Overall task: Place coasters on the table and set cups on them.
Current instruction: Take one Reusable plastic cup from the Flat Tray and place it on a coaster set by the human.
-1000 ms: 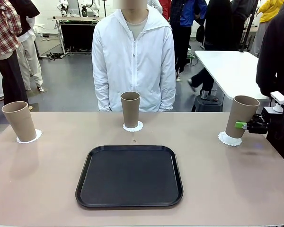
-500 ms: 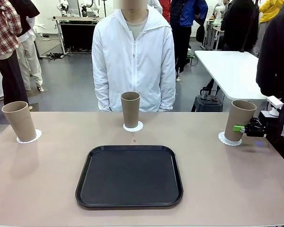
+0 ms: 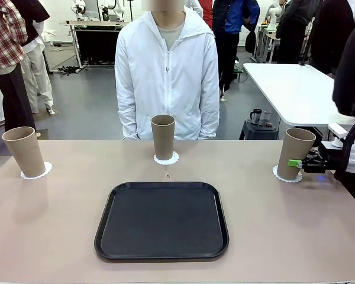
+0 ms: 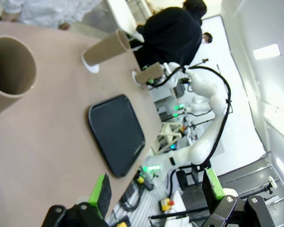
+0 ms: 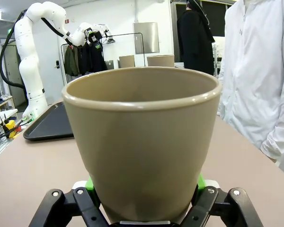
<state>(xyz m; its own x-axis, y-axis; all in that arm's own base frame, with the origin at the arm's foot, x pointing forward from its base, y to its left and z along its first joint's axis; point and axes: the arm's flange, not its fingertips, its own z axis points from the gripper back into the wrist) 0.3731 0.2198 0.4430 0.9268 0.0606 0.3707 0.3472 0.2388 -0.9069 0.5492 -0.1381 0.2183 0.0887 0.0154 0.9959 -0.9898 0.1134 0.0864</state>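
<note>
Front view: beige table (image 3: pixel 59 236) across the whole lower half; black tray (image 3: pixel 162 220) at centre, toward 6 o'clock; three tan cups, each on a white lacy coaster; left cup (image 3: pixel 23 151) at 9 o'clock near the table's left edge, leaning a little, on left coaster (image 3: pixel 36 171); middle cup (image 3: pixel 163 137) at 12 o'clock from the tray, upright on middle coaster (image 3: pixel 166 158), right before the person in a white jacket (image 3: pixel 167 71); right cup (image 3: pixel 296 152) at 3 o'clock, tilted slightly, base on right coaster (image 3: pixel 287 174); right gripper (image 3: pixel 298 162) in from the right edge, clamped on the right cup's lower side, green pad against the wall.

Left wrist view: scene rolled sideways; left gripper (image 4: pixel 156 191) at 6 o'clock, green-padded fingers (image 4: pixel 102 189) spread wide, nothing between them, above the table; one cup mouth large at 9 o'clock; tray at centre; two further cups toward 12 o'clock, the farther-right one beside the other white arm (image 4: pixel 206 118).

Right wrist view: right cup (image 5: pixel 142 142) huge at centre, rim toward the camera, gripped low between the right gripper's two fingers (image 5: pixel 90 184) at 6 o'clock, narrow hold on the cup base; tray edge at 9 o'clock; two other cups small at 12 o'clock; white-jacketed sleeve at 3 o'clock.
</note>
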